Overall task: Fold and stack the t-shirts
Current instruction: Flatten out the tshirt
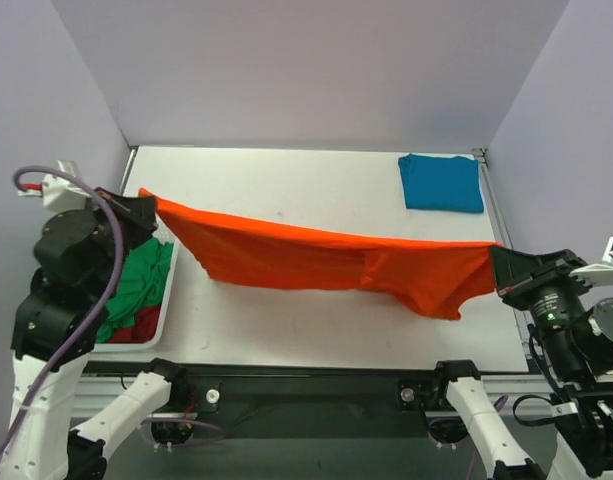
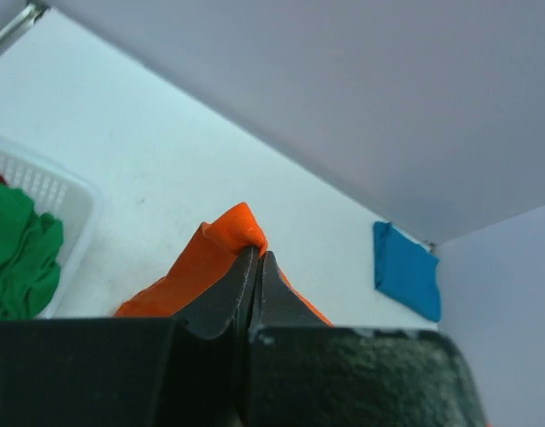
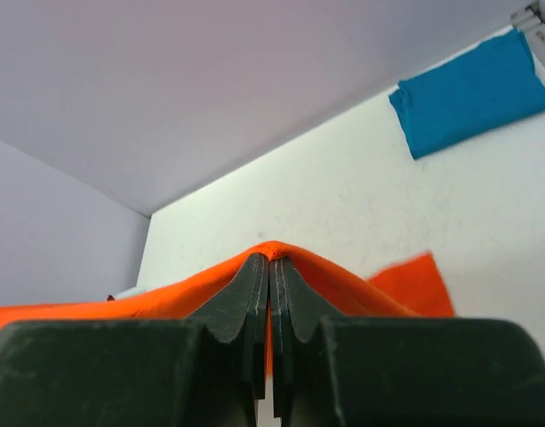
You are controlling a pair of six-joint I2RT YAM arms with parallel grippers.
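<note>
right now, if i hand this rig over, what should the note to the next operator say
Left tool: shut on one end of the orange shirt.
Right tool: shut on its other end. The shirt is stretched between them over the table, unfolded.
Done: the teal shirt lies folded at the far right corner.
Left: fold the orange shirt and stack it with the teal one. Then do the green shirt and the dark red shirt, both crumpled in the basket on the left.
</note>
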